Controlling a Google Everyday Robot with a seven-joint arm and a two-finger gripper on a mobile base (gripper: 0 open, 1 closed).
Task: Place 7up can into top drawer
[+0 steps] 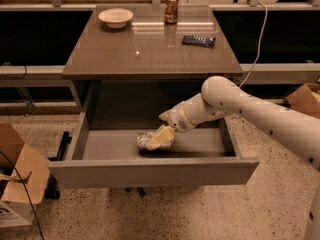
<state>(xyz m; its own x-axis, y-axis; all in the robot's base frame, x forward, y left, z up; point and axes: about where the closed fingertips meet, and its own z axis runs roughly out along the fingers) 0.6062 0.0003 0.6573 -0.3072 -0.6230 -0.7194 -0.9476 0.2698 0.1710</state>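
The top drawer (150, 171) is pulled wide open below the table top. The pale silvery 7up can (144, 140) lies on its side on the drawer floor, near the middle. My gripper (159, 138) reaches down into the drawer from the right and its cream fingers are open around the can's right part. The white arm (235, 106) runs in from the right edge over the drawer's right wall.
On the table top (150, 49) stand a white bowl (116, 17) at the back left, a gold-brown can (171, 7) at the back middle and a dark blue snack packet (199, 40) to the right. Cardboard boxes (17, 184) sit on the floor at left and at far right (305, 98).
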